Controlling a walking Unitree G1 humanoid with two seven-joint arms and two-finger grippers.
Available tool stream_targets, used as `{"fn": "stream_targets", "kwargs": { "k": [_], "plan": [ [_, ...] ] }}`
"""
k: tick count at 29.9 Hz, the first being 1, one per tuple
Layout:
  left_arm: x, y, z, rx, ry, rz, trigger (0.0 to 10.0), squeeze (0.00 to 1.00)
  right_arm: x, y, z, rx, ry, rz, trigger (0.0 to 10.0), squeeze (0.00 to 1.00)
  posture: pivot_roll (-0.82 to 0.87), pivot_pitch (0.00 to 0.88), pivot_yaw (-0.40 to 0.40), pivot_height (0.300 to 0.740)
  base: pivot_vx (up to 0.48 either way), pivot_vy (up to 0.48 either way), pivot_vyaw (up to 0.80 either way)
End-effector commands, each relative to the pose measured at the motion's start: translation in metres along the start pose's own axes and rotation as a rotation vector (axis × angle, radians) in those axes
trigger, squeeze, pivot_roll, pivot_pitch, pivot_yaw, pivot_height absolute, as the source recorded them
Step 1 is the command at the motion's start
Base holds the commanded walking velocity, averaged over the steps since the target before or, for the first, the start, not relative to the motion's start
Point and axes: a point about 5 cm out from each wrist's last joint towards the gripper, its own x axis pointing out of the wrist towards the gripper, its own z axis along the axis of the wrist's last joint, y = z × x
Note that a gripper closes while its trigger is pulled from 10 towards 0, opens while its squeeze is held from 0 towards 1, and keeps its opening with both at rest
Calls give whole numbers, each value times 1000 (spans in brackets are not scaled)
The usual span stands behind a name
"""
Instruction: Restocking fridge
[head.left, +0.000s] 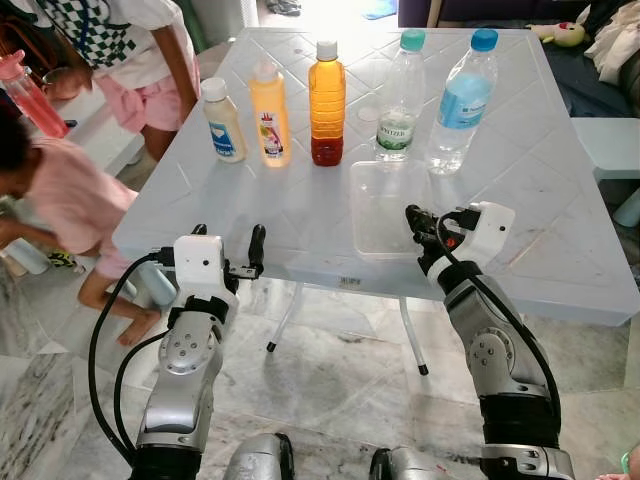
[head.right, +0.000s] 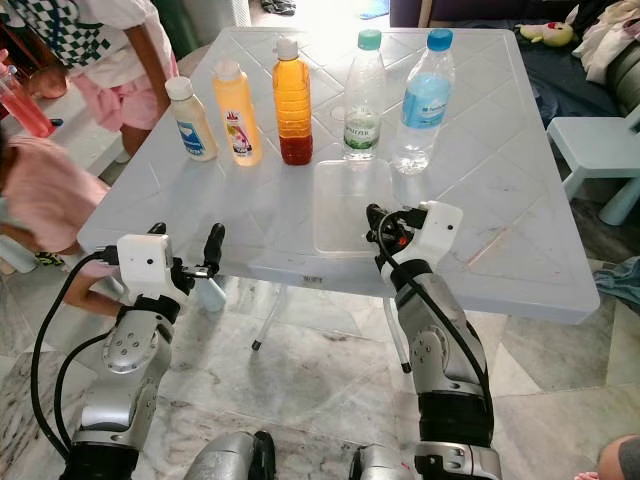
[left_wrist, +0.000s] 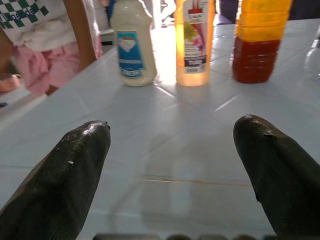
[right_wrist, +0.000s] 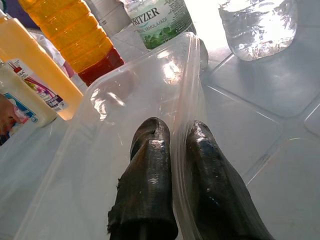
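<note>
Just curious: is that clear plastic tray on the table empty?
Empty: the clear tray holds nothing; only the right gripper pinches its rim.

Left silver arm raised, forearm reaching forward; its hand (head.left: 228, 248) of two long black fingers (left_wrist: 75, 170) spread wide apart. Right silver arm likewise raised, its hand (right_wrist: 172, 150) with both black fingers pressed close together, pinching a thin clear rim.

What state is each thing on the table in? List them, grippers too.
White bottle: upright, capped.
Yellow bottle: upright, capped.
Amber bottle: upright, capped.
Green-capped water bottle: upright, capped.
Blue-capped water bottle: upright, capped.
Clear tray: empty, flat on table.
Left gripper: open, empty.
Right gripper: shut on tray wall.
</note>
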Motion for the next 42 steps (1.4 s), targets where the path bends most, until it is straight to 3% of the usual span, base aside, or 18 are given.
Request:
{"fn": "stream_targets", "kwargs": {
  "k": [1,7,21,42],
  "plan": [
    [0,5,-3,28,17,34,10000,0,-3,1,-4,-37,20,11,10000,0,56,103,64,740,0,0,0],
    [1,7,-4,40,18,45,10000,0,-4,11,-2,-121,-4,73,10000,0,55,100,64,740,0,0,0],
    [5,7,-5,53,26,92,10000,0,-2,12,7,-125,-48,79,10000,0,53,91,62,740,0,0,0],
    [4,7,-9,55,37,88,10000,0,-1,10,2,-131,-40,67,10000,0,53,88,59,740,-379,0,0]
  ]
}}
